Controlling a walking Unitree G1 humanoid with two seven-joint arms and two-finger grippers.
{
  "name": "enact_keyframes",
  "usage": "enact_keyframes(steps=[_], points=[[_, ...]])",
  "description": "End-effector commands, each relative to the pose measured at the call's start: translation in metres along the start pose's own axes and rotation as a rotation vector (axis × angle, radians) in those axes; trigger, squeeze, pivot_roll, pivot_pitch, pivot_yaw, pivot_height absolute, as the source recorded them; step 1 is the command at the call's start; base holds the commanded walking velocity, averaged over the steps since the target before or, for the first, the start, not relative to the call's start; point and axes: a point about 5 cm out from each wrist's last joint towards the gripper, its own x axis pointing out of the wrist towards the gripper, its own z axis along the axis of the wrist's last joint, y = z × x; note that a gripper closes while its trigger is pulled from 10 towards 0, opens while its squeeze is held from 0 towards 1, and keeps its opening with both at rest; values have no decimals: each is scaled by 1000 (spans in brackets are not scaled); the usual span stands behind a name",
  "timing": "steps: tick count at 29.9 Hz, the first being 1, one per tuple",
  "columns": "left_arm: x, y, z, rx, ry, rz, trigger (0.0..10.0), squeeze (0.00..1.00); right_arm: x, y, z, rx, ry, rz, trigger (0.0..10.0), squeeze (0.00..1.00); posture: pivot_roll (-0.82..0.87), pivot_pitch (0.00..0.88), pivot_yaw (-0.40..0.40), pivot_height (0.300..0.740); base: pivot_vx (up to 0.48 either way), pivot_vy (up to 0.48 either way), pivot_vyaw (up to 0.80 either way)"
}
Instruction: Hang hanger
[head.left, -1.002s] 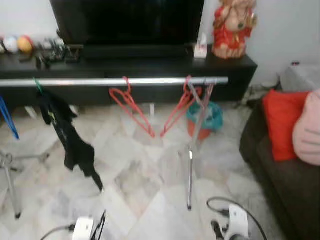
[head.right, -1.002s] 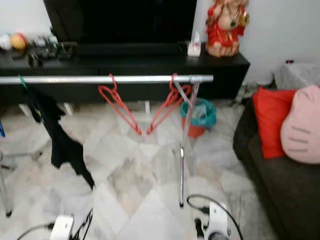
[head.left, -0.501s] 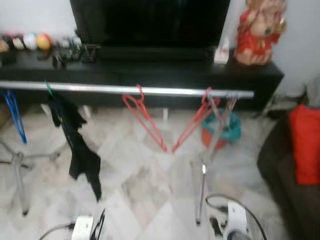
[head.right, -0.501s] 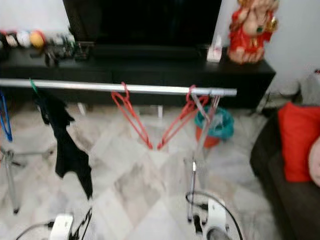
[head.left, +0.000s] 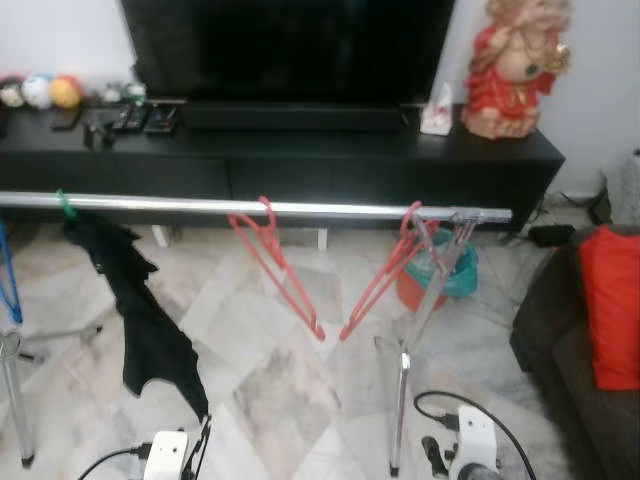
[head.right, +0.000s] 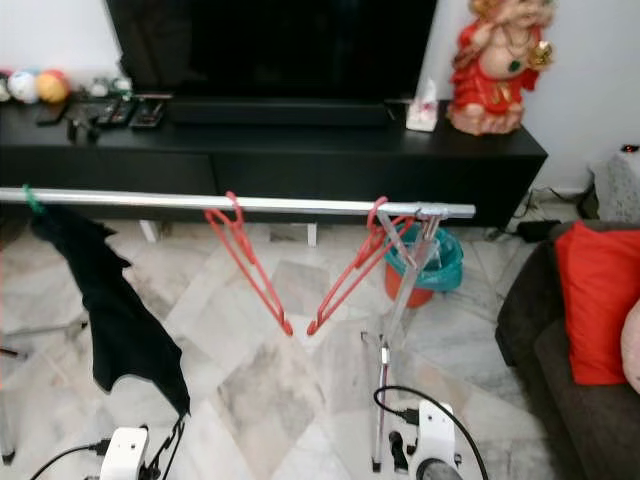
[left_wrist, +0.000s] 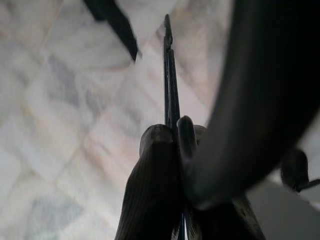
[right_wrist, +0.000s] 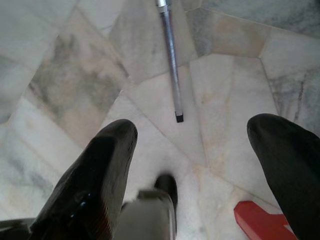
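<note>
A silver clothes rail (head.left: 250, 207) crosses the room in front of me. Two red hangers (head.left: 283, 262) (head.left: 383, 277) hang from it near its right end. Further left, a black garment (head.left: 145, 320) hangs on a green hook, and a blue hanger (head.left: 8, 272) is at the far left. My left gripper (left_wrist: 172, 135) is low in front of the rail, shut on a thin black hanger (left_wrist: 168, 70) seen edge-on, also visible as thin black lines (head.left: 203, 443). My right gripper (right_wrist: 195, 145) is open above the marble floor, near the rail's foot (right_wrist: 170, 65).
The rack's right leg (head.left: 402, 400) stands just ahead of my right wrist (head.left: 470, 448). Behind the rail are a black TV stand (head.left: 300, 160), a red statue (head.left: 512, 65) and a teal bucket (head.left: 452, 272). A dark sofa with a red cushion (head.left: 612, 305) is at the right.
The whole picture has shifted and sharpened, so the camera moved; the rail now sits lower in view. The hangers and the garment keep their places, but both grippers have moved.
</note>
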Motion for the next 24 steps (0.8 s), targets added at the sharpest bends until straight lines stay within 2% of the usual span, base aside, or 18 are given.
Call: enact_keyframes(steps=[1, 20, 24], points=[[0, -7, -2, 1, 5, -21, 10000, 0, -1, -9, 1, 0, -2, -21, 10000, 0, -21, 0, -14, 740, 266, 0, 0], [0, -9, -4, 5, 18, -10, 10000, 0, -1, -9, 0, 2, 4, -12, 10000, 0, -21, 0, -12, 740, 264, 0, 0], [-2, -4, -7, 6, 6, 16, 10000, 0, -1, -9, 0, 1, 5, -10, 10000, 0, -20, 0, -13, 740, 0, 0, 0]])
